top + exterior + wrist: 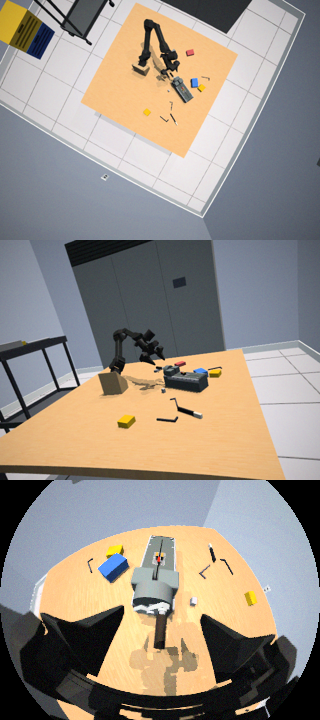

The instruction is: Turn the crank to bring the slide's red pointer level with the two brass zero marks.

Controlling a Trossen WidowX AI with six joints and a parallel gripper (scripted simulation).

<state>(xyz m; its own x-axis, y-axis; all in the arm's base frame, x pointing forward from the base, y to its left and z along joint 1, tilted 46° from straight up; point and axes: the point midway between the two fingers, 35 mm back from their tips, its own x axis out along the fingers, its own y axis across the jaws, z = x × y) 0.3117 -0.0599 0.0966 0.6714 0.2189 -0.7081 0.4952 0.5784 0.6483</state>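
The machine (185, 92) (186, 381) (158, 567) is a dark grey box with a slide on top, right of the arm's base. Its red pointer (182, 89) (181, 373) (159, 559) sits about mid-length; the brass marks beside it are too small to judge. The dark crank handle (158, 368) (160, 628) sticks out of the end facing the arm. My gripper (168, 73) (157, 360) (163, 614) is open and empty. It hangs above and just short of the handle, clear of it.
A blue block (194, 82) (200, 370) (114, 567) and a yellow block (201, 87) (215, 373) lie beside the machine; a red block (189, 52) lies behind it. In front are a small grey cube (163, 390), hex keys (167, 419), a tool (189, 411) and another yellow block (126, 421).
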